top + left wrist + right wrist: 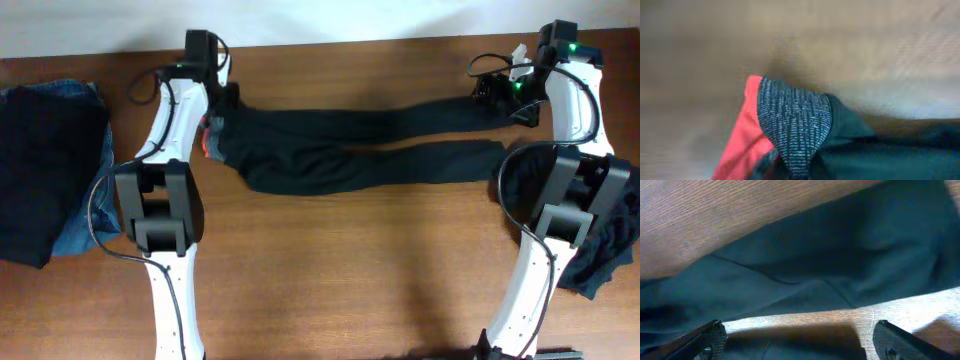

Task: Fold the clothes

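Nearest you, the left arm [165,215] and right arm [560,200] rise from the near edge of the wooden table [340,280] and reach toward its far side. At the right edge, note a crumpled dark garment [602,262] lying partly under the right arm. At the left edge, well apart from it, a black garment [40,170] rests on blue denim [85,228], which shows along its right side.

Farther back, you find the black trousers [340,150] laid flat across the table. The legs run side by side, with the waist at the left and the leg ends at the right.

At the far left, the left gripper [218,105] sits over the waist, clenched on the waistband [795,125]. In the left wrist view the heathered grey band is bunched into a raised fold, and its red edge [745,140] is turned out to the left. The fingers themselves lie outside that view.

At the far right, the right gripper [800,347] is released. Its fingers [712,336] stand wide apart, and a trouser leg lies just beyond the fingertips.
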Controlling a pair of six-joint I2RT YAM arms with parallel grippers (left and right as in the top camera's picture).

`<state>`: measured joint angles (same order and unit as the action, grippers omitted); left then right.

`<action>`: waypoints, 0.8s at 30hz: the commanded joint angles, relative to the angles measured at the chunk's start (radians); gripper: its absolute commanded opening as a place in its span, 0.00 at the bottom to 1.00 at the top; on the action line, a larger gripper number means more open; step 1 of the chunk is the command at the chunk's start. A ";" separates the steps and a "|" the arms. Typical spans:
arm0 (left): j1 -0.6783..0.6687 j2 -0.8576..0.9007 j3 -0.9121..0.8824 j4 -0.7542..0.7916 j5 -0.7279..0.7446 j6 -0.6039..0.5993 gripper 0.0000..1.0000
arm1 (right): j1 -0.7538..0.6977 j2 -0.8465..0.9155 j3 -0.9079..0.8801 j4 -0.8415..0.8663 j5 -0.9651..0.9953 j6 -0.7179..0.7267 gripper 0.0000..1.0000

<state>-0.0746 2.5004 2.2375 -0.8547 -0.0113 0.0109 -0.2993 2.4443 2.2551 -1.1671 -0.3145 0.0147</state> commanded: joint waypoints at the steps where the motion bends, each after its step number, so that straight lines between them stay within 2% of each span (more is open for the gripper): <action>1: 0.005 -0.002 0.152 0.005 0.000 0.005 0.01 | 0.005 -0.002 0.019 -0.004 0.013 -0.011 0.99; 7: 0.003 -0.002 0.329 0.009 -0.004 0.005 0.01 | 0.005 -0.001 0.005 -0.007 0.013 -0.027 0.99; 13: -0.011 0.003 0.349 0.048 -0.016 0.006 0.01 | 0.005 -0.001 -0.013 0.002 0.013 -0.027 0.99; 14: -0.011 0.004 0.349 0.051 -0.021 0.006 0.05 | 0.005 -0.001 -0.013 0.002 0.013 -0.027 0.99; 15: -0.013 0.008 0.349 0.059 -0.041 0.006 0.44 | 0.005 -0.001 -0.013 0.002 0.013 -0.027 0.99; 16: -0.014 0.008 0.349 0.064 -0.064 0.006 0.99 | 0.006 -0.001 -0.013 0.002 0.013 -0.027 0.99; 20: -0.014 0.005 0.350 0.045 -0.111 0.021 0.99 | 0.005 -0.001 -0.013 0.000 0.013 -0.027 0.99; 24: -0.013 -0.034 0.350 -0.065 -0.118 0.021 0.99 | 0.005 -0.001 -0.013 -0.001 0.013 -0.037 0.99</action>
<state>-0.0887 2.5004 2.5668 -0.8734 -0.1028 0.0124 -0.2993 2.4443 2.2513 -1.1687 -0.3111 -0.0055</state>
